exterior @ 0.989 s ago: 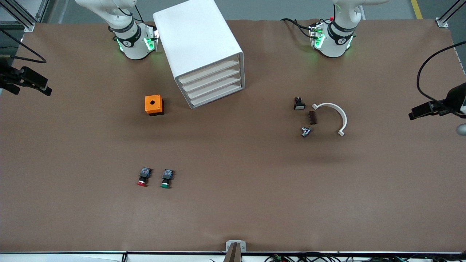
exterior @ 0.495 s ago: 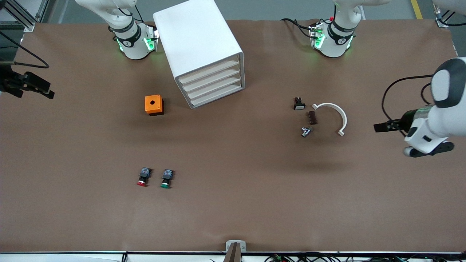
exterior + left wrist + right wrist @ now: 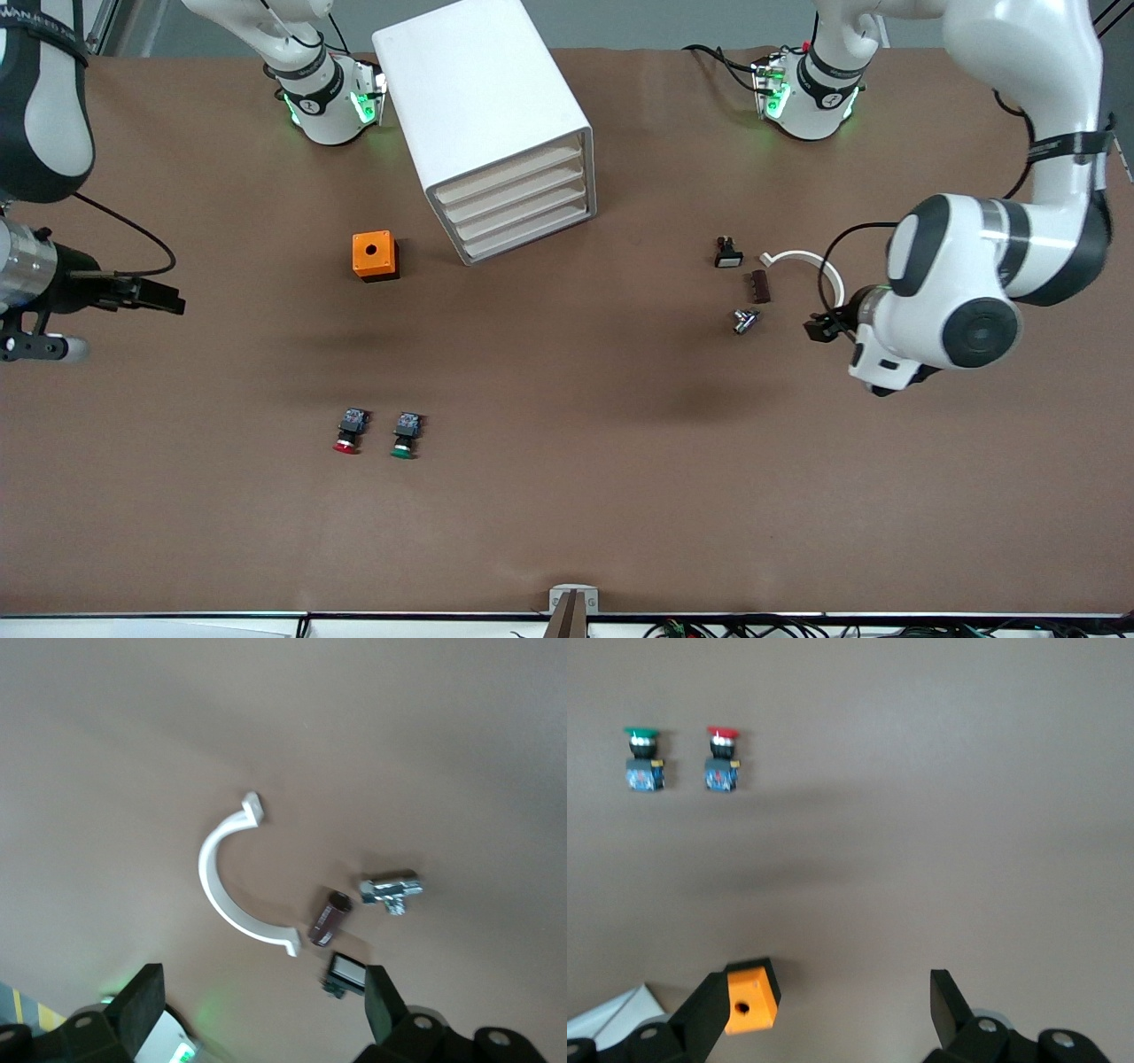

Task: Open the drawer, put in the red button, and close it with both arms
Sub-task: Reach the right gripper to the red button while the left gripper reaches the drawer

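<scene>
The white cabinet (image 3: 483, 106) stands between the arm bases, and all of its drawers (image 3: 514, 202) are pushed in. The red button (image 3: 345, 432) lies on the table near the front camera, beside a green one (image 3: 405, 436). It also shows in the right wrist view (image 3: 722, 757). My right gripper (image 3: 171, 304) is open and empty over the bare table at the right arm's end, apart from the button. In its own view (image 3: 828, 1014) the jaws stand wide. My left gripper (image 3: 813, 326) is open and empty over the table beside a white half-ring (image 3: 824, 275). Its own view (image 3: 261, 1010) shows wide jaws.
An orange box with a hole (image 3: 374, 255) sits beside the cabinet, toward the right arm's end. A small black-and-white part (image 3: 728, 253), a brown block (image 3: 759, 286) and a metal fitting (image 3: 744, 321) lie by the half-ring. The green button also shows in the right wrist view (image 3: 644, 757).
Both arms have swung in from the table's ends toward the middle. The left gripper has come up to the half-ring. Nothing on the table has moved.
</scene>
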Tool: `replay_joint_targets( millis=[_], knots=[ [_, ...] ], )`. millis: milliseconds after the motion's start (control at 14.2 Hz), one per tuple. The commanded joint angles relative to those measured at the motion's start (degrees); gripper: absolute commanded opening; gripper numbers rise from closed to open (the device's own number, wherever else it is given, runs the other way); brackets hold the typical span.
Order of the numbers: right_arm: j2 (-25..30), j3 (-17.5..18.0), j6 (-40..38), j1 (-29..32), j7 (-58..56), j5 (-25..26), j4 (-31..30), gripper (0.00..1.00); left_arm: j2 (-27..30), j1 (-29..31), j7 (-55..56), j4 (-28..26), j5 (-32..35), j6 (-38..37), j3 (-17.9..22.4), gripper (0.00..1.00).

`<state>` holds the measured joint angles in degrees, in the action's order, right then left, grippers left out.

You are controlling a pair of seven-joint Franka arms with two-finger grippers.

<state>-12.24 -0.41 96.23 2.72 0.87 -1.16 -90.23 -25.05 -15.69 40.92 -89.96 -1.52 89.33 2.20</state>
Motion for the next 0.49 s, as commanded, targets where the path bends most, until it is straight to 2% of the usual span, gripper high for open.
replay_joint_targets(
  millis=[0, 212, 424],
  knots=[
    [-3.12, 0.41, 3.51, -3.32, 7.19, -0.16, 0.76, 1.0, -1.48, -4.85, 8.53, 2.58, -2.95, -2.92, 0.26, 0.99],
    [-7.79, 0.5, 10.63, -6.4, 11.06, -0.6, -0.12, 1.0, -6.05, -7.68, 19.15, 9.51, -10.58, -3.81, 0.26, 0.99],
    [-12.7, 0.5, 16.25, -9.91, 18.88, -0.6, -0.21, 1.0, -8.86, -8.91, 31.38, 12.6, -17.36, -3.81, 0.26, 0.99]
  ],
)
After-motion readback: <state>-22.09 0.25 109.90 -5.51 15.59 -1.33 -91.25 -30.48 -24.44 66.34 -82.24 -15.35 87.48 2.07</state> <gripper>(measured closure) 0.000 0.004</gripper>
